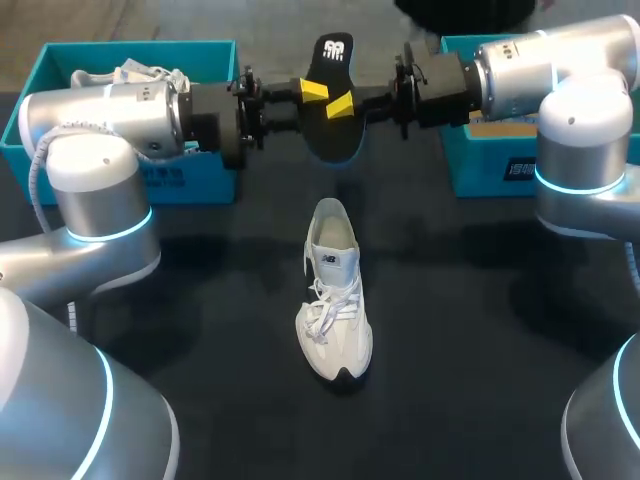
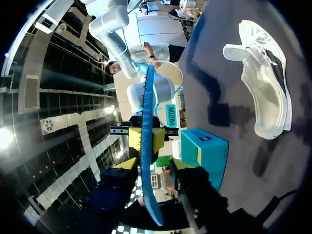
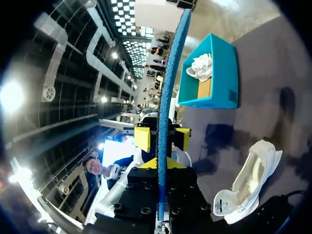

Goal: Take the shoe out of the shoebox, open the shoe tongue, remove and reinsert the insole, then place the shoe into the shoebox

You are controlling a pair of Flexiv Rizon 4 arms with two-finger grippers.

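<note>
Both arms meet at 12 o'clock over the table (image 1: 480,330); the insole (image 1: 333,60) hangs in the air between them, the left gripper (image 1: 313,92) clamped on it from one side and the right gripper (image 1: 341,103) from the other. Down at the centre lies the white sneaker (image 1: 335,300), toe to 6 o'clock, heel to 12, laces loose, well apart from the insole. A teal shoebox (image 1: 190,175) sits at 10 o'clock with a second white shoe (image 1: 130,75) inside; another teal shoebox (image 1: 500,170) sits at 2 o'clock.

The head view alone gives the insole's dark face; the left wrist view shows the insole (image 2: 146,122) edge-on, a thin blue strip pinched between the right gripper's (image 2: 146,141) yellow tips, the sneaker (image 2: 265,87) on its side beyond; the right wrist view has the same blue edge (image 3: 168,73) running through the left gripper (image 3: 162,138), and here too the second shoe (image 3: 201,67) shows deep in its box (image 3: 222,73).

A white logo marks the insole's heel; a small dark mark sits on the sneaker's tongue; white print shows on the 2 o'clock box.
</note>
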